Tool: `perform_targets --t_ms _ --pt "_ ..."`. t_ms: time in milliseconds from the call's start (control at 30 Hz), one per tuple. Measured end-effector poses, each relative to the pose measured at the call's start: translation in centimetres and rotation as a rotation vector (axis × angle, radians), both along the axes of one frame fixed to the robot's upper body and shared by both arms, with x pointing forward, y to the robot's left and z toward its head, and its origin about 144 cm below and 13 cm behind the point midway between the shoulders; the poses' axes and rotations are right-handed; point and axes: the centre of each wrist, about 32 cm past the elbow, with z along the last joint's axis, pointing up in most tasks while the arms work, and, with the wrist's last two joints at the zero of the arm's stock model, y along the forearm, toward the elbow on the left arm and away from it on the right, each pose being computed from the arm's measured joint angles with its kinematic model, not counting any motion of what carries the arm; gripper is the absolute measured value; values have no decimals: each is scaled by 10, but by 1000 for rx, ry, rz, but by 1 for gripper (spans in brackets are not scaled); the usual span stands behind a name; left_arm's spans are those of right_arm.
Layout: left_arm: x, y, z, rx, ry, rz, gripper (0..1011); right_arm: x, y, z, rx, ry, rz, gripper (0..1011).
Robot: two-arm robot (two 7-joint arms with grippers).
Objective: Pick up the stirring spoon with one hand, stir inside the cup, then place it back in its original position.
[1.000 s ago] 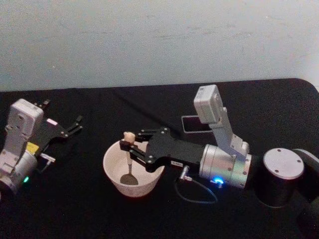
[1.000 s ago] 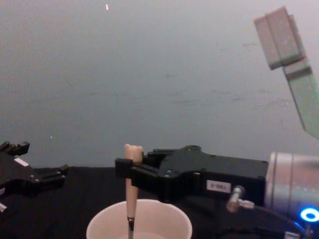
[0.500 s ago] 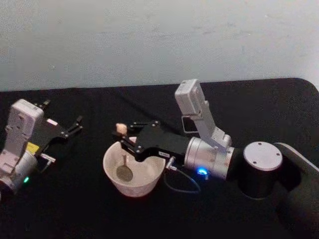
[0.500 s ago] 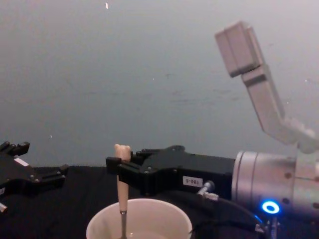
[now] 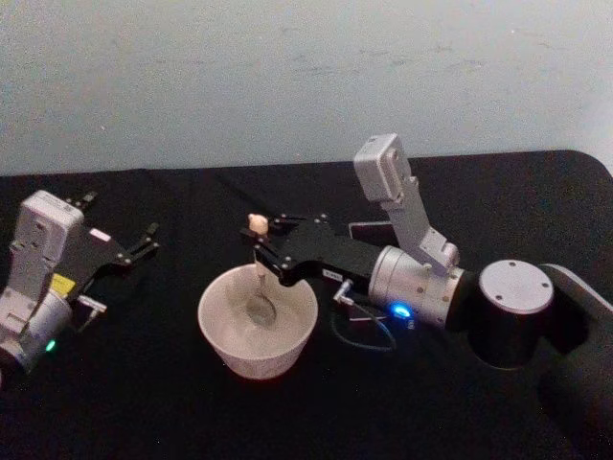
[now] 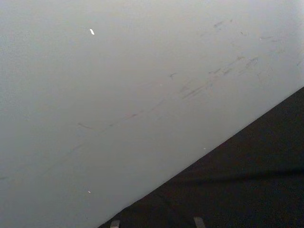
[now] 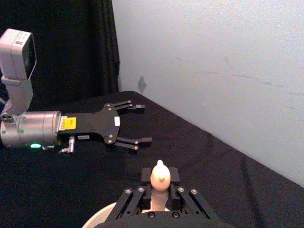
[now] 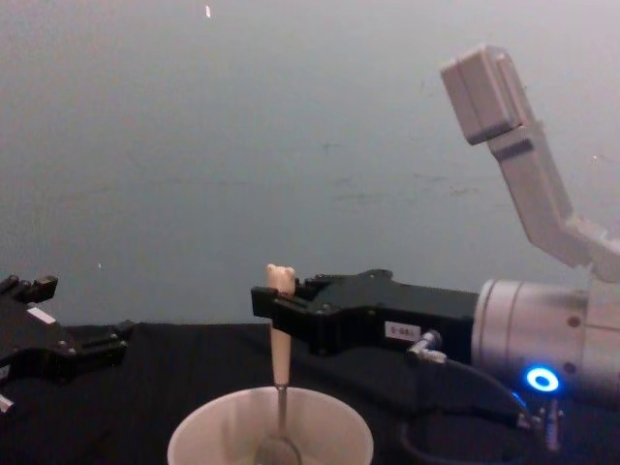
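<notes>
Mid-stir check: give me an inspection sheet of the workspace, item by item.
Surface: black cloth tabletop, no spill seen.
Job's things: stirring spoon roughly upright, its bowl down inside the cream cup; dark holder behind the right arm, partly hidden.
Clutter: nothing seen.
Grippers: right gripper shut on the spoon's handle above the cup; left gripper open, idle at the table's left side.
Cables: black cable loops under the right wrist, beside the cup.
Surroundings: plain pale wall behind the table.

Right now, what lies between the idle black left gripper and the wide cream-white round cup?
Just bare black table, per the head view; the open left gripper sits apart from the cup, where the right gripper holds the beige-handled stirring spoon.
</notes>
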Motion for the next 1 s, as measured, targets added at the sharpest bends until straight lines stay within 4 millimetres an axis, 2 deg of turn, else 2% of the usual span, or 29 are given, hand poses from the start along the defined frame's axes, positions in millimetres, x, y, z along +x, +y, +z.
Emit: perform_targets --t_ms 500,1000 --pt "0 0 0 0 0 0 1001 -21 -18 5 13 22 41 214" --pt "0 0 0 0 0 0 1001 -19 -16 18 59 22 1 214"
